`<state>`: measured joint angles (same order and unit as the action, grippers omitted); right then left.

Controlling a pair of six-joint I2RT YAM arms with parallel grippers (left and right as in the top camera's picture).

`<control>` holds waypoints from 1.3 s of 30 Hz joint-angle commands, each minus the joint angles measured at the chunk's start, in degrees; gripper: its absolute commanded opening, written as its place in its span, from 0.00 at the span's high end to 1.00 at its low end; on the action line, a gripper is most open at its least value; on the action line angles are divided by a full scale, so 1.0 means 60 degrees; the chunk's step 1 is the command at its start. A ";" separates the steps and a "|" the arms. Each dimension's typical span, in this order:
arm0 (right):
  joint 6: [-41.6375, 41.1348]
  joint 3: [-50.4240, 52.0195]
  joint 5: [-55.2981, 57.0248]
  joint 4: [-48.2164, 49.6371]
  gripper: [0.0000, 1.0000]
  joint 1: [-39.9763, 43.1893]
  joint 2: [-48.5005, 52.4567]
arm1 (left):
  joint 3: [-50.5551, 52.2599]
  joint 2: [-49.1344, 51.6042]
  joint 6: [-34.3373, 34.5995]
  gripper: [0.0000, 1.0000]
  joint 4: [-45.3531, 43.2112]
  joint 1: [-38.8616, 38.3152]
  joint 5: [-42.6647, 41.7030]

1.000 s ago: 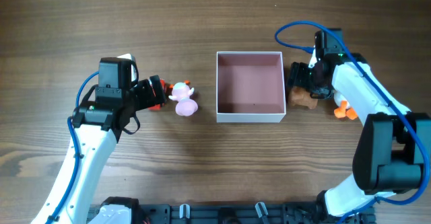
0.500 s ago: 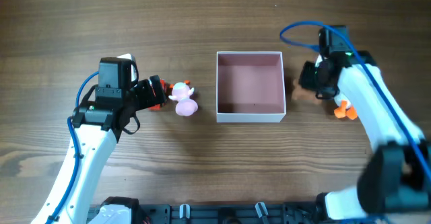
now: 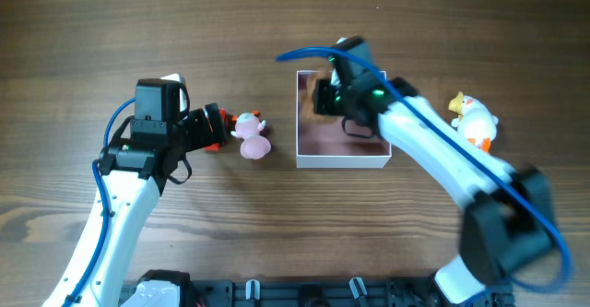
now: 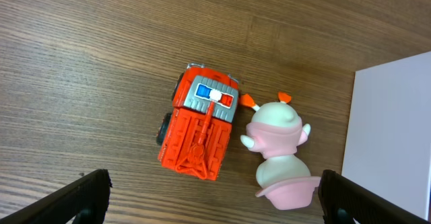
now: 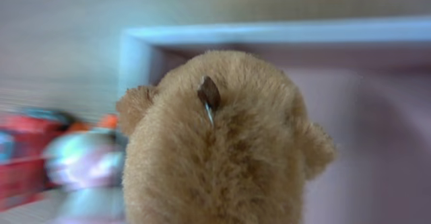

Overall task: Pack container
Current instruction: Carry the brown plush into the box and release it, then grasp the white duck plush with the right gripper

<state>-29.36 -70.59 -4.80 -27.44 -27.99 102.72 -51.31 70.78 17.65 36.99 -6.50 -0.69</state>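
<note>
The container (image 3: 341, 163), a square white box with a pink inside, stands mid-table. My right gripper (image 3: 324, 97) hovers over its far-left part, shut on a brown plush toy (image 5: 215, 143) that fills the right wrist view, with the container's rim (image 5: 269, 32) behind it. The plush is visible at the gripper's left in the overhead view. My left gripper (image 3: 214, 128) stands open, left of the container. An orange toy truck (image 4: 200, 130) and a pink toy figure (image 4: 279, 150) lie on the wood between its fingers (image 4: 91, 194).
A white and orange duck toy (image 3: 472, 118) lies on the table right of the container. The pink figure (image 3: 250, 135) sits a short way from the container's left wall (image 4: 390, 130). Blue cables loop over both arms.
The right gripper shut on the brown plush beside the container's right wall and carried it left over the container. The duck toy is now uncovered. The left arm has not moved.
</note>
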 commanded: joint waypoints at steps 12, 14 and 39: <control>0.0973 0.0051 -0.0127 0.1137 0.27 0.0186 -0.0175 | -0.0157 0.0044 -0.0157 0.00 -0.0011 0.0069 0.0091; 0.1140 0.0051 0.0095 0.0885 0.25 0.0299 -0.0652 | -0.0157 0.0044 -0.0157 0.00 -0.0011 0.0069 0.0095; 0.0627 0.1938 0.2881 -0.2084 0.03 0.7257 -0.2466 | -0.0157 0.0044 -0.0157 0.00 -0.0011 0.0069 0.0095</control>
<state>-29.58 -59.81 15.49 -41.71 15.49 82.41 -51.33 70.83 17.65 37.08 -6.50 -0.69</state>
